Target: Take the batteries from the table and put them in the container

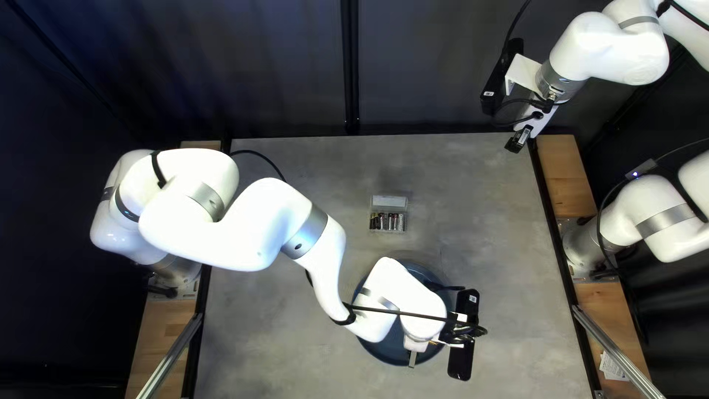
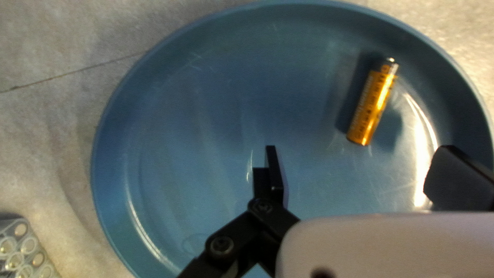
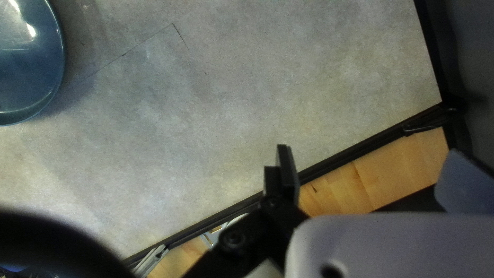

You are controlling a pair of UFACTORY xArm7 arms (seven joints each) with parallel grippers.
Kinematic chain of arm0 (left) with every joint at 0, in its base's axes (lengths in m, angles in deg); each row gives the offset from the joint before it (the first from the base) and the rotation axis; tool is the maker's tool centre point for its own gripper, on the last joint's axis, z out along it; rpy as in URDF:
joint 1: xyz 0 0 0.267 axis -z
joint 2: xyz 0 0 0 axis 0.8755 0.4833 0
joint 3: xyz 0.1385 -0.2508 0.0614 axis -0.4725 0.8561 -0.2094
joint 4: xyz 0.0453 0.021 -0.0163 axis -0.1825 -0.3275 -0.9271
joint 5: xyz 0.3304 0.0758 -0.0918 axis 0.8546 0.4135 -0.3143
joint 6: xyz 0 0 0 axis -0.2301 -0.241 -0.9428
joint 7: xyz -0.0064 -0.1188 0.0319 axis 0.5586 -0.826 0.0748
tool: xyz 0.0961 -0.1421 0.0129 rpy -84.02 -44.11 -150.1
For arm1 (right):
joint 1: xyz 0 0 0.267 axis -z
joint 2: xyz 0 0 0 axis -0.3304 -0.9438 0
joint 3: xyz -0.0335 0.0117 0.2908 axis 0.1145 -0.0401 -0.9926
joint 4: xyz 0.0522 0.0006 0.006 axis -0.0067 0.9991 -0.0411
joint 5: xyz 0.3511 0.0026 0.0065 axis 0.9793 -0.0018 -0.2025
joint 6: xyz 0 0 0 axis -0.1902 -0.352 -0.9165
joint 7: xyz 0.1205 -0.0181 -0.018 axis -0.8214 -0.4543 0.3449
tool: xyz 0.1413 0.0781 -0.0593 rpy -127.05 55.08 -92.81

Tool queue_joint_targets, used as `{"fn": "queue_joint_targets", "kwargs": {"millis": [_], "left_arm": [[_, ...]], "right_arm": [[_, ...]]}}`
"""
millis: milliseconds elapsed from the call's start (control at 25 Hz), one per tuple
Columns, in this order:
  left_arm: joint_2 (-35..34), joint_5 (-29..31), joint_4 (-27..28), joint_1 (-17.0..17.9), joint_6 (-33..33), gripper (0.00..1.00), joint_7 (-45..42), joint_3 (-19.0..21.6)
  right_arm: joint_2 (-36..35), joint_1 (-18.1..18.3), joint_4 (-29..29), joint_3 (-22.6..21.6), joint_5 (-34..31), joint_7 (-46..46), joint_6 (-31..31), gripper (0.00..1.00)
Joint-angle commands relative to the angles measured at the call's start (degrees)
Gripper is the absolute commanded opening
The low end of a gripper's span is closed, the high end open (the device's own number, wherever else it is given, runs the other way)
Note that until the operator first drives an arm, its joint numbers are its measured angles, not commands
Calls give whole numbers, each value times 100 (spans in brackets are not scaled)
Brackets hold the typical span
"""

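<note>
Grey table [image 1: 295, 332]. Left gripper [image 1: 412, 358], fingers apart, hangs above a blue plate [image 2: 206, 128], orange battery [image 2: 371, 105] ahead on it. Right gripper [image 1: 516, 142]: fingers also apart.

There are two robot arms, the left arm [image 1: 244, 233] and the right arm [image 1: 657, 214], and one table [image 1: 295, 164], one blue dish [image 2: 180, 128] and one clear container [image 1: 389, 200]. The dish holds one orange battery [image 2: 371, 105]; the container holds several more batteries [image 1: 387, 222], too small there to count surely.
</note>
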Motion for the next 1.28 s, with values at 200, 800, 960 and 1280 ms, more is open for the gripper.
{"fn": "queue_joint_targets", "kwargs": {"millis": [200,800,960,1280], "left_arm": [[97,-17,109,-41,-85,79,204,37],[-90,-172,-101,-271,177,0,536,289],[-101,-232,-140,-312,195,0,506,306],[-166,-191,-207,-276,208,100,496,315]], "right_arm": [[0,0,0,0,0,0,0,100],[0,0,0,0,0,0,0,100],[0,0,0,0,0,0,0,100],[0,0,0,0,0,0,0,100]]}}
